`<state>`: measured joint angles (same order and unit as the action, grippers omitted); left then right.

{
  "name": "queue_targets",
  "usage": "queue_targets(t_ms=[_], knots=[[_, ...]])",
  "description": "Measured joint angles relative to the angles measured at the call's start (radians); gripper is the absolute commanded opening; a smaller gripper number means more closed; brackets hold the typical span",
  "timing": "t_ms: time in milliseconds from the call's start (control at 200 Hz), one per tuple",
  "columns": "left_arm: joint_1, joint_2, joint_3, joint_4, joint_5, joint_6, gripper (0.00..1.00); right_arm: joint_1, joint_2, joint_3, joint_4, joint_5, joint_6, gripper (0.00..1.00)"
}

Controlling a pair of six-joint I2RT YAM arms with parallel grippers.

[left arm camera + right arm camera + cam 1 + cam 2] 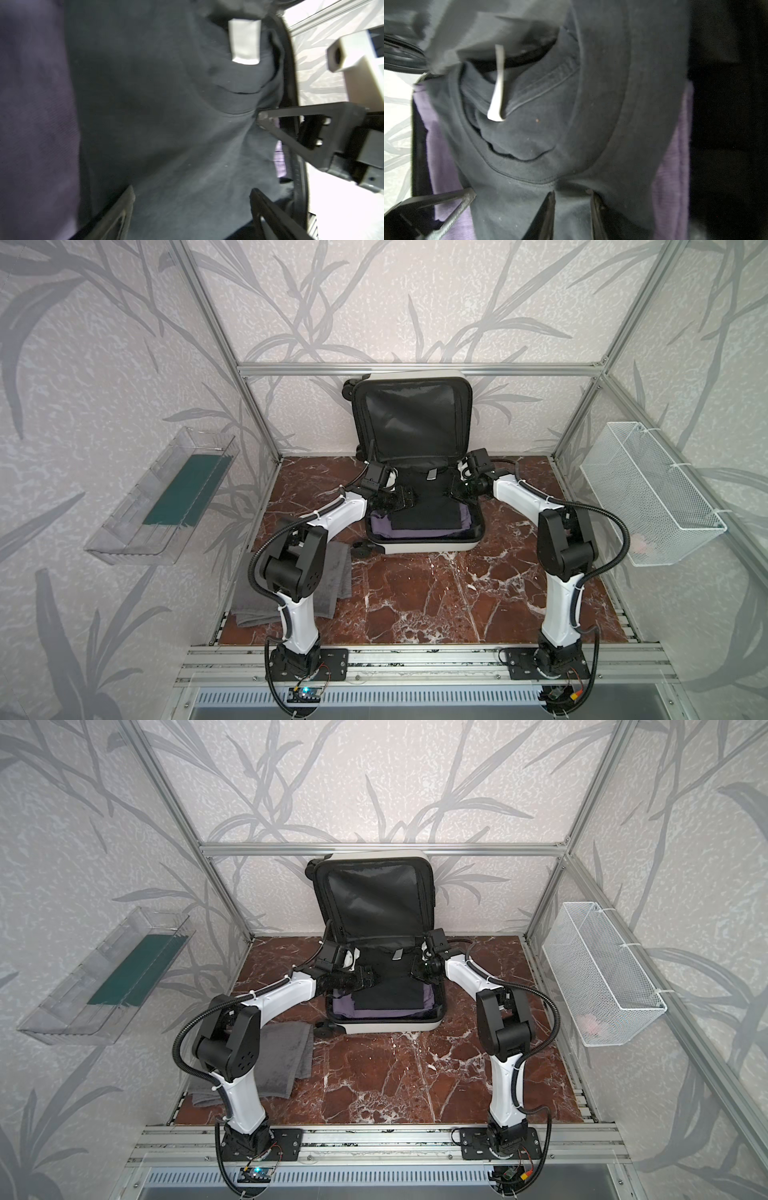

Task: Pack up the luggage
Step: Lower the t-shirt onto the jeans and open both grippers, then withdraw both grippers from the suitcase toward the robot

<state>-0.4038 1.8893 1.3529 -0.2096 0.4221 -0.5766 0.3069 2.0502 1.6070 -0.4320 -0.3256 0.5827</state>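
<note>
A: What is the right tool [572,193] doing?
B: Its fingers are partly open at the black shirt [550,145], close to the collar with the grey label [497,93]
A: And the left tool [192,190]?
B: Its fingers are spread wide apart over the same shirt, at the opposite side; I cannot tell whether they touch the cloth
A: What lies under the shirt?
B: A purple garment [380,526], showing along the edges
A: Where is the luggage [428,547]?
B: At the back middle of the marble surface [436,605], open, with the lower half flat and holding the clothes and the black-lined lid standing up by the back wall
A: Further out?
B: A grey towel [338,572] lies on the surface beside the left arm, a clear tray [124,547] hangs on the left wall and a white wire basket [665,497] on the right wall
</note>
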Motion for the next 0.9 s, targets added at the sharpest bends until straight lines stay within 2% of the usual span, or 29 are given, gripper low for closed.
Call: queue_targets(t_ms=[271, 486, 601, 702, 902], knots=[[0.000, -0.008, 0.084, -0.072, -0.003, 0.034, 0.92, 0.000, -0.051, 0.000, -0.027, -0.025, -0.039, 0.49], [0.001, -0.161, 0.114, -0.159, -0.029, 0.068, 0.98, 0.057, -0.271, -0.035, -0.051, -0.020, -0.065, 0.53], [0.008, -0.319, 0.067, -0.187, -0.065, 0.081, 0.99, 0.165, -0.422, -0.118, -0.044, 0.001, -0.068, 0.57], [0.021, -0.465, 0.002, -0.226, -0.109, 0.092, 0.99, 0.287, -0.512, -0.203, -0.038, 0.027, -0.059, 0.64], [0.087, -0.660, -0.127, -0.327, -0.197, 0.089, 0.99, 0.523, -0.566, -0.371, -0.010, 0.106, -0.009, 0.72]])
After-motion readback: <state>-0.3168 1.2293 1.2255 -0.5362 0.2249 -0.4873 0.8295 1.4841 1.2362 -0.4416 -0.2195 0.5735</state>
